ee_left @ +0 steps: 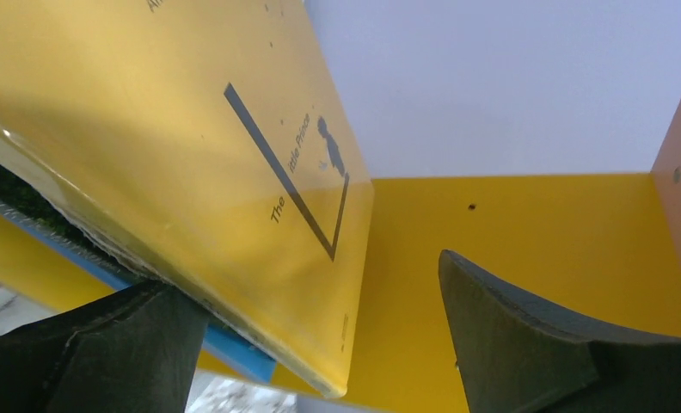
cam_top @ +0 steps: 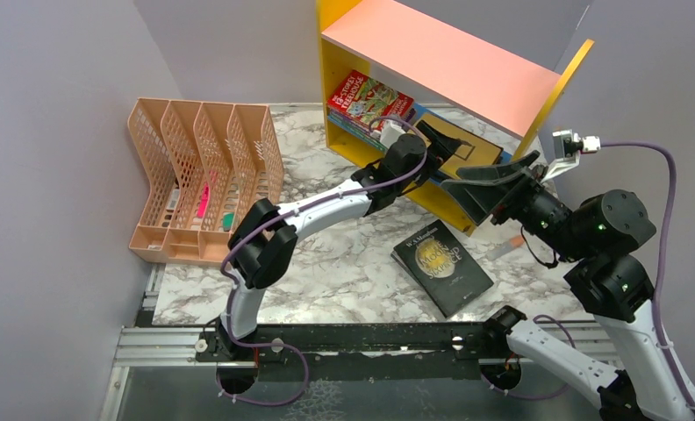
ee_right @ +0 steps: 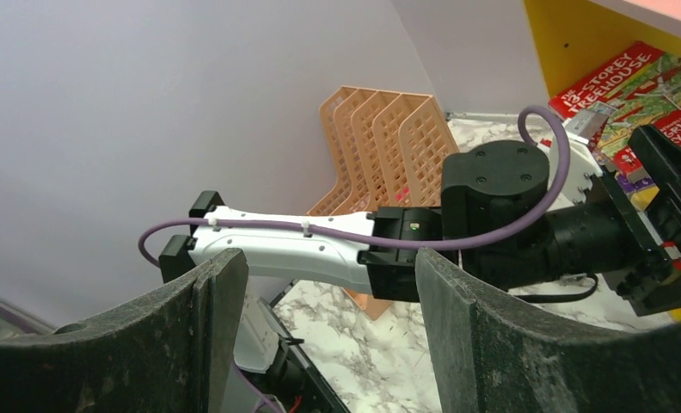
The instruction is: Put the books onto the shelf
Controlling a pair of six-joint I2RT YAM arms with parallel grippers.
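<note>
Books, a red cartoon cover among them, lie flat on the lower board of the shelf, which stands at one o'clock on the table. A mustard-yellow book rests on top of the pile. The left gripper reaches inside the shelf with its jaws spread wide; the yellow book lies beside one finger and is not pinched. The right gripper hovers at the shelf's three o'clock side, open and empty. One black book lies on the table at five o'clock, not yet shelved, so the job looks nearly finished.
</note>
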